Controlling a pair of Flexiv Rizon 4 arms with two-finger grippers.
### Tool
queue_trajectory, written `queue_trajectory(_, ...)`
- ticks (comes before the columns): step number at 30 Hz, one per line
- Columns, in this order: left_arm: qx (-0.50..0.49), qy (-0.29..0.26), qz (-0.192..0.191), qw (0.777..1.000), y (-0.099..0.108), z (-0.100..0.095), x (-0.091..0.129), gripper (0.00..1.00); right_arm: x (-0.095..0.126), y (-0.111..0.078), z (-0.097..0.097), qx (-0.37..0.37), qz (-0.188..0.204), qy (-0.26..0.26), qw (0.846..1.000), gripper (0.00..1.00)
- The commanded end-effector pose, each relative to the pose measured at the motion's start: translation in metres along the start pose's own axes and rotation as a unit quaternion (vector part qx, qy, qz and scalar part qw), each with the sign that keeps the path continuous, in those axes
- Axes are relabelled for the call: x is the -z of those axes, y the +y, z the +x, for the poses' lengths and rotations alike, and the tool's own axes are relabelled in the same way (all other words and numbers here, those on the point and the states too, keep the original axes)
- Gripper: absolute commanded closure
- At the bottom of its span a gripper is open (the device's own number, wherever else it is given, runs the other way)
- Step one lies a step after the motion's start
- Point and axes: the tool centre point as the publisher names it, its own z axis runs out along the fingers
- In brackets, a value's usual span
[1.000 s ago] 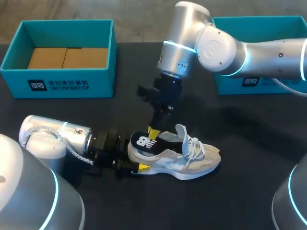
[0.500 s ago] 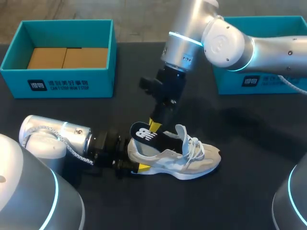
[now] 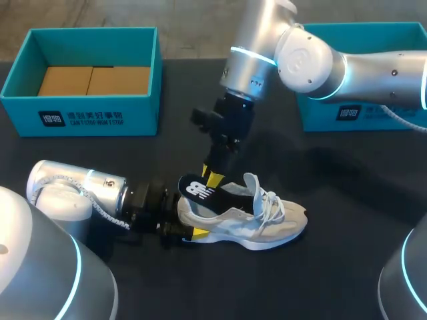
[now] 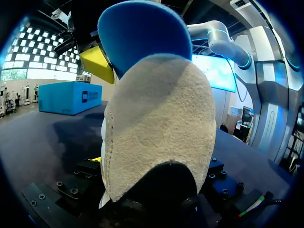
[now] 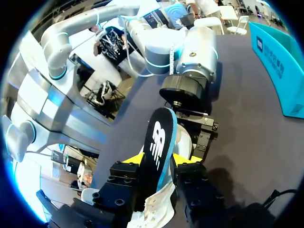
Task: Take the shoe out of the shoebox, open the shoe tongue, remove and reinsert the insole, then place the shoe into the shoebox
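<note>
A white and grey shoe lies on its sole on the dark table, toe to the right. My left gripper comes in low from the left and is shut on the shoe's heel, one yellow tip against the near side. A black insole with a white logo sticks up out of the heel opening. Its blue underside shows in the left wrist view. My right gripper hangs over it from above, open, with the insole standing between its parted fingertips.
A teal shoebox with brown cardboard inside stands at the back left. A second teal box sits at the back right, behind my right arm. Bare table lies in front of and to the right of the shoe.
My right gripper rose with the insole's heel end, then moved left a little. Its fingers have parted. The shoe and my left arm stayed put.
</note>
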Motion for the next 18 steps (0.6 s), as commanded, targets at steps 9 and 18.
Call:
queue_trajectory(9,0.0,0.0,0.0,1.0,0.003,-0.001,-0.001,1.0,-0.016,-0.008,-0.001,-0.02,-0.01,0.032,0.999,0.71)
queue_trajectory(18,0.0,0.0,0.0,1.0,0.003,-0.001,-0.001,1.0,-0.022,-0.008,0.01,-0.038,-0.012,0.038,0.998,0.74)
